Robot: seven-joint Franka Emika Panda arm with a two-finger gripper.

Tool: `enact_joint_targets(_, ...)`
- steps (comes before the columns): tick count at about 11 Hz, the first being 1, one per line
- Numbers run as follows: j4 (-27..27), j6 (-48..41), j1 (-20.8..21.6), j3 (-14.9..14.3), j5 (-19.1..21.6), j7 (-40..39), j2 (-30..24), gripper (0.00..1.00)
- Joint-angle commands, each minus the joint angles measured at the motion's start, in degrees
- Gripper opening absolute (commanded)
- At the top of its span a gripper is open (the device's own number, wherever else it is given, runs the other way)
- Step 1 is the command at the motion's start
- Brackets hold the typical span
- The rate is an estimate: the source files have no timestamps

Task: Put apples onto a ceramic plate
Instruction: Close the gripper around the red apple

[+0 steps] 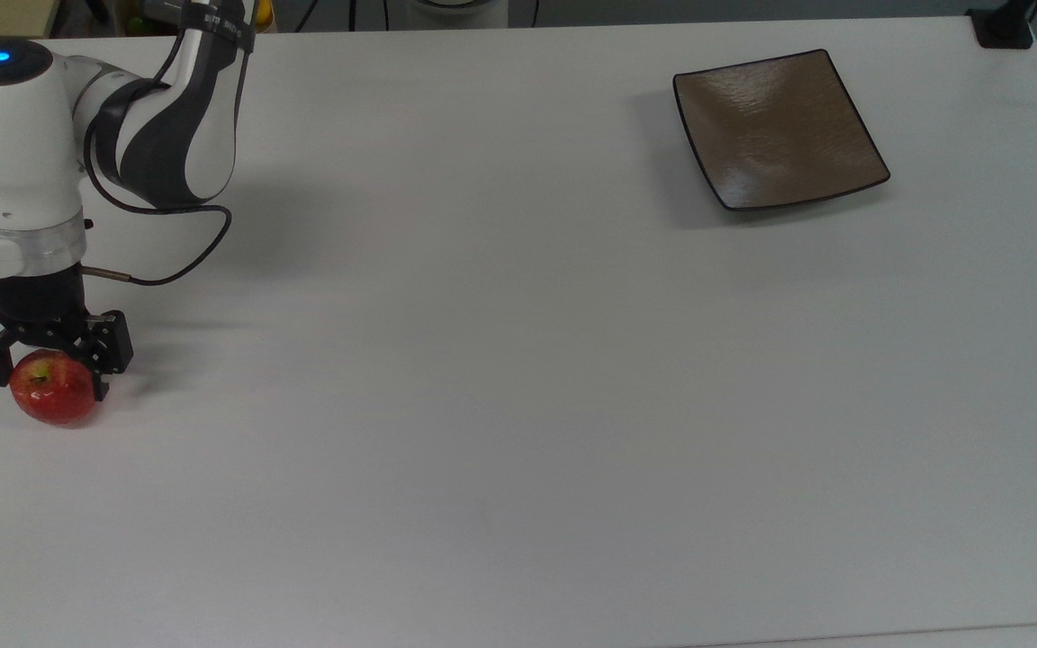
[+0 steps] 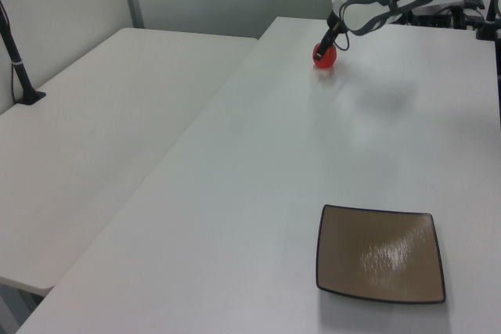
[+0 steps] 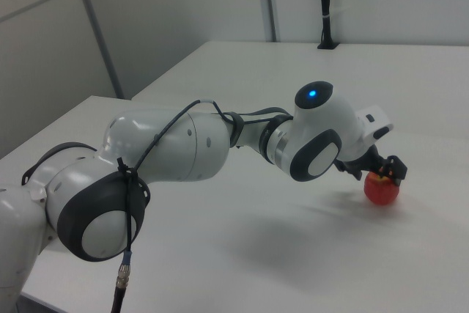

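One apple (image 1: 52, 393) sits on the white table (image 1: 518, 405) near its left edge in the top view, and one ceramic plate (image 1: 780, 128) lies bare near the far right corner, well apart from it. One gripper (image 1: 50, 367) is lowered over the apple, its fingers spread wide on either side of the fruit; whether they touch it I cannot tell, and nothing looks clamped yet. By my judgement the task is barely begun: the reach is done, while the grasp, the lift, the long carry across the table and the release onto the plate all remain.
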Motion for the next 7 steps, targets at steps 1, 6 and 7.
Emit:
enact_joint_targets(1, 1.2, 1.4, -0.1, 0.4, -0.1, 1.4, 1.4, 1.0)
enact_joint_targets(6, 0.8, 1.0, -0.2, 0.5, -5.6, 1.6, 1.2, 0.0)
enact_joint_targets(7, 0.2, 0.8, -0.2, 0.5, -5.7, 1.6, 0.7, 0.0)
